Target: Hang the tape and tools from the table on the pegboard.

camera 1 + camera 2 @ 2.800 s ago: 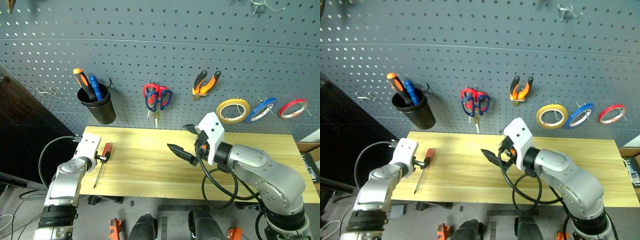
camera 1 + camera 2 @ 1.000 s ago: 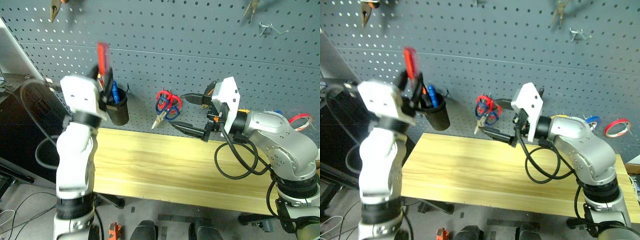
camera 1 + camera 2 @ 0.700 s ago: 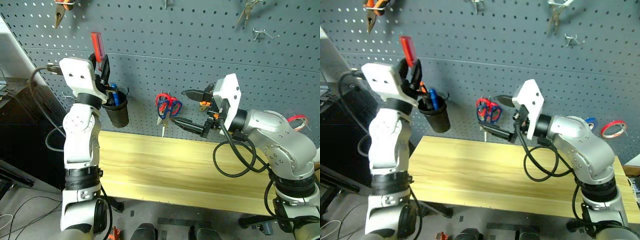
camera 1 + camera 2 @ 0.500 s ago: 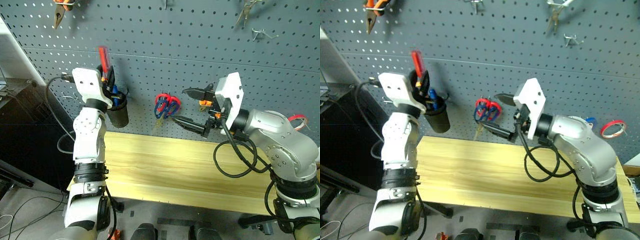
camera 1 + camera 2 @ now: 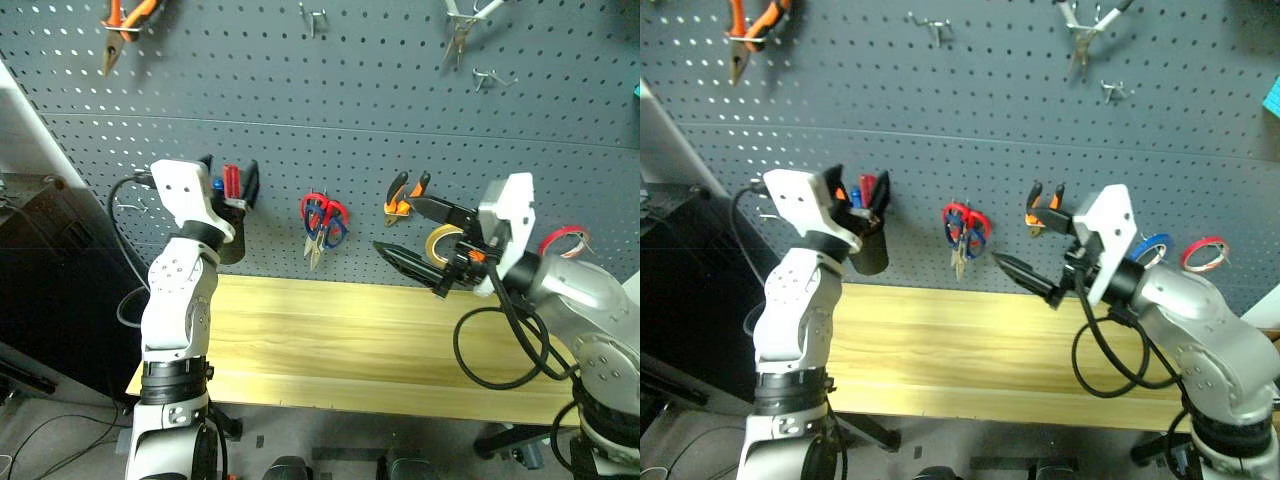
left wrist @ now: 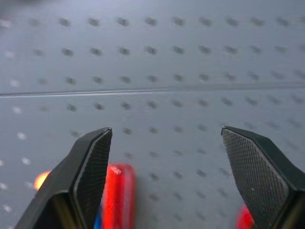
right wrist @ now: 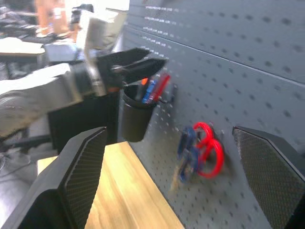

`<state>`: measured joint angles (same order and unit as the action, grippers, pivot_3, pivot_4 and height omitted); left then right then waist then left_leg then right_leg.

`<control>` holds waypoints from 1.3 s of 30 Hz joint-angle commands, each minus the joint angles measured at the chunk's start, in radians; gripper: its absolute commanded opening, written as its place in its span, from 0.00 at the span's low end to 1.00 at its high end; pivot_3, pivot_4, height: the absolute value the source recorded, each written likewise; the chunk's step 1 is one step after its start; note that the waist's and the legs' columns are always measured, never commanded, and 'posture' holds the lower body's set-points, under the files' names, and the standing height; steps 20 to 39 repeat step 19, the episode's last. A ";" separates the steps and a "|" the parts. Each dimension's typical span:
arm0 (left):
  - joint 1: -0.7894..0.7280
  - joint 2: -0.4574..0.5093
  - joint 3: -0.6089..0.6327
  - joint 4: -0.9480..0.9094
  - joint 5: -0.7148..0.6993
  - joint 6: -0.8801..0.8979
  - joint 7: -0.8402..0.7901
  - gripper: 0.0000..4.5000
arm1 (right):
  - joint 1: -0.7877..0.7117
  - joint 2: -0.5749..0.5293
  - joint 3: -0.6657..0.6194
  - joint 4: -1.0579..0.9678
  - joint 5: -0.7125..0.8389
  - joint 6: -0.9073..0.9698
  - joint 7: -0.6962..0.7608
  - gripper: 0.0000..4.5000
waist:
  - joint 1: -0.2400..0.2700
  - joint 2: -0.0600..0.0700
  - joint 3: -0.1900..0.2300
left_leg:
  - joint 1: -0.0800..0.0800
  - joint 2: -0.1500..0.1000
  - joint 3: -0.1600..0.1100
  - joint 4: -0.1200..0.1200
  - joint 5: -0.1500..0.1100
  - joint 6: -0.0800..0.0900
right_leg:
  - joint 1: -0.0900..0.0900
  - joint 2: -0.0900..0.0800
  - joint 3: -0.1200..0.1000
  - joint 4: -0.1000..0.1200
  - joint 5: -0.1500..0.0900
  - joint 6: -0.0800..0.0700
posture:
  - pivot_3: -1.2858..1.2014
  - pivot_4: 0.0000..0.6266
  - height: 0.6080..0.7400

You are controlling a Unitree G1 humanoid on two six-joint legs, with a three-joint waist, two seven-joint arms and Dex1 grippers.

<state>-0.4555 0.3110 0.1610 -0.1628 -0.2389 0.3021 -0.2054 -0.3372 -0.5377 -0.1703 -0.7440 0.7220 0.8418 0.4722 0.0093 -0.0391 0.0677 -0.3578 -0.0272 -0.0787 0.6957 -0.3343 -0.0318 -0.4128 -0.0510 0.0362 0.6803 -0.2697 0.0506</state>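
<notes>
A long table of light yellowish wood planks stands against a dark grey pegboard that covers the wall behind it with a regular grid of small holes. The tabletop is bare wood. To the left of the table sits dark furniture.

On the pegboard, a black cup hangs at the left, just above the table's left end. A slim red-handled screwdriver stands upright in the cup, beside an orange handle and a blue handle. To the right of the cup hang dark-blue-handled scissors, overlapping a red-handled pair, blades pointing down. Further right hang small orange-and-black-handled pliers. Beyond them are a yellow roll, a flat ring of blue tape partly hidden behind the right arm, and a thin red roll. More pliers and bare metal hooks hang along the top.

The left gripper is at the cup's mouth, its two black fingers spread apart around the screwdriver's red handle, released and gripping nothing. The right gripper hovers above the table's right half, pointing left, its fingers wide apart and empty.
</notes>
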 commanded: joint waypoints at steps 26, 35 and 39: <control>0.298 0.008 -0.086 0.367 0.127 -0.098 -0.044 0.87 | 0.462 0.265 -0.067 0.728 -0.572 -0.802 -0.258 1.00 | 0.011 0.024 -0.027 | 0.035 0.003 0.005 -0.006 -0.003 0.005 | 0.030 0.012 0.007 -0.004 -0.002 -0.002 | 0.54 0.00 1.00; 0.298 0.008 -0.086 0.367 0.127 -0.098 -0.044 0.87 | 0.462 0.265 -0.067 0.728 -0.572 -0.802 -0.258 1.00 | 0.011 0.024 -0.027 | 0.035 0.003 0.005 -0.006 -0.003 0.005 | 0.030 0.012 0.007 -0.004 -0.002 -0.002 | 0.54 0.00 1.00; 0.298 0.008 -0.086 0.367 0.127 -0.098 -0.044 0.87 | 0.462 0.265 -0.067 0.728 -0.572 -0.802 -0.258 1.00 | 0.011 0.024 -0.027 | 0.035 0.003 0.005 -0.006 -0.003 0.005 | 0.030 0.012 0.007 -0.004 -0.002 -0.002 | 0.54 0.00 1.00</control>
